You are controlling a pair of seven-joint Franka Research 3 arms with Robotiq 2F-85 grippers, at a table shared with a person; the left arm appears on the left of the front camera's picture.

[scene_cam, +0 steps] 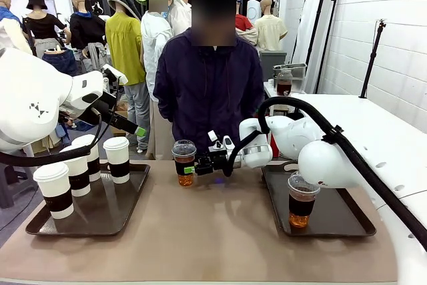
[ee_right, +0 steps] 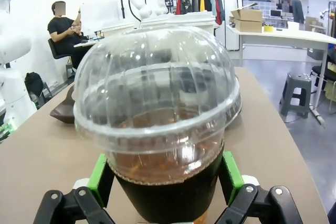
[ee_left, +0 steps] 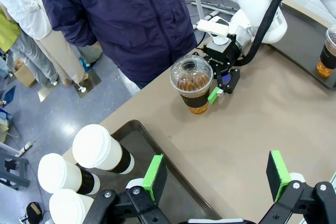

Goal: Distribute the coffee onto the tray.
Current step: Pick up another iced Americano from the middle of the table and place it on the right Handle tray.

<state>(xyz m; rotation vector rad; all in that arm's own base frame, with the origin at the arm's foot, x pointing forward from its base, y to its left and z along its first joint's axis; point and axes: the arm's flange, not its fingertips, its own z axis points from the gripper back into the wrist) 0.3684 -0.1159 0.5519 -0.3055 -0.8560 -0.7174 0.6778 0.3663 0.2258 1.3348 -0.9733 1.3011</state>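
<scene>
The right arm's black pincer (scene_cam: 200,163), green pads spread wide, brackets a clear dome-lidded plastic cup of amber drink with a dark sleeve (scene_cam: 184,162). The cup stands on the tan surface (scene_cam: 213,231) near its far edge, between the two trays. In the right wrist view the cup (ee_right: 157,129) stands between the green pads (ee_right: 101,174), one at each side of the sleeve; whether they touch it cannot be told. From the left wrist view the same cup (ee_left: 192,84) stands upright just in front of a person in a dark navy jacket (ee_left: 121,19), with the right pincer (ee_left: 223,85) at its side.

The left pincer (ee_left: 215,174) hangs open above the surface beside the dark brown left-hand tray (ee_left: 173,179), holding nothing. That tray (scene_cam: 110,215) carries four white paper cups with white lids and dark sleeves (scene_cam: 117,159), grouped at its left and far sides.

On the dark right-hand tray (scene_cam: 340,215) a second clear dome-lidded cup of amber drink (scene_cam: 302,200) stands upright near its left side, under the right arm's elbow.
</scene>
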